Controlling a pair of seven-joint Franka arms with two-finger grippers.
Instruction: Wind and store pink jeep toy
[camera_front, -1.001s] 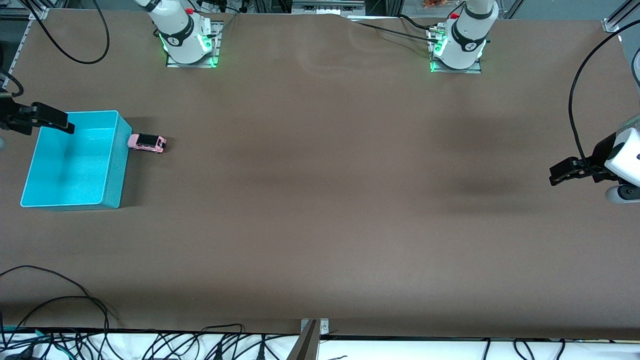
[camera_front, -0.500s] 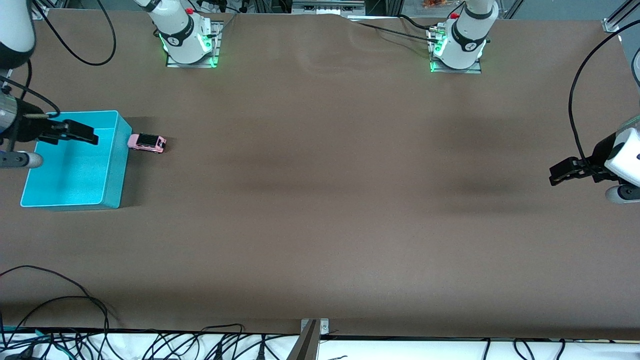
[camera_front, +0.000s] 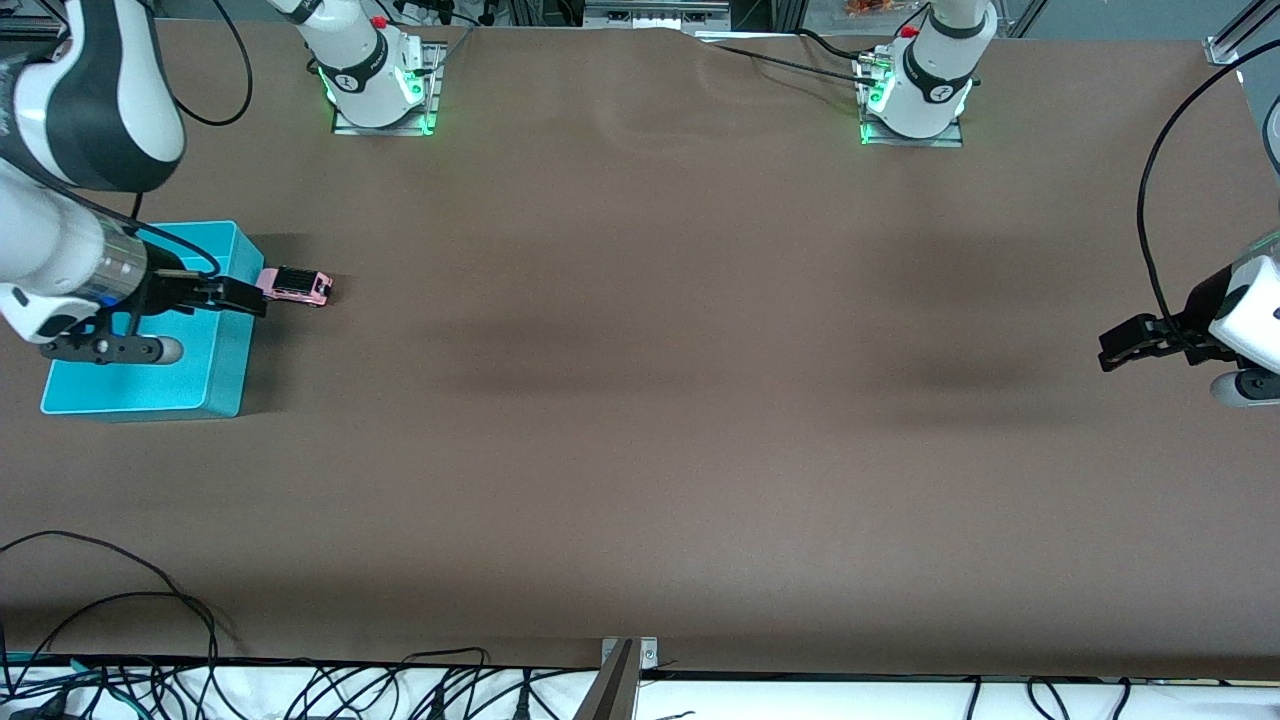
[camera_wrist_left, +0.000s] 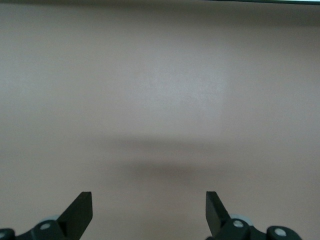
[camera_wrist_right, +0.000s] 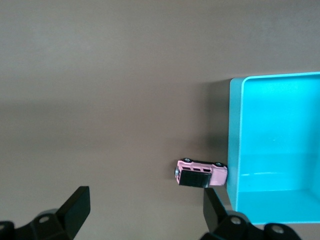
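Turquoise bin (camera_front: 140, 395) sits at the right arm's end of the surface (camera_front: 640, 400) — right claw (camera_front: 240, 297) over its rim, fingers spread, empty. Pink jeep toy (camera_front: 294, 285) lies just beside the bin wall, toward the left arm's end from that claw, its long axis continuing that line. Left claw (camera_front: 1110, 350) waits well apart, released. No readable writing.

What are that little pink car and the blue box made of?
Pink jeep toy: probably painted die-cast metal or hard plastic; glossy body, black roof. Turquoise bin: looks like moulded plastic; smooth, uniform colour, thin walls, rounded corners. Neither can be confirmed by sight.
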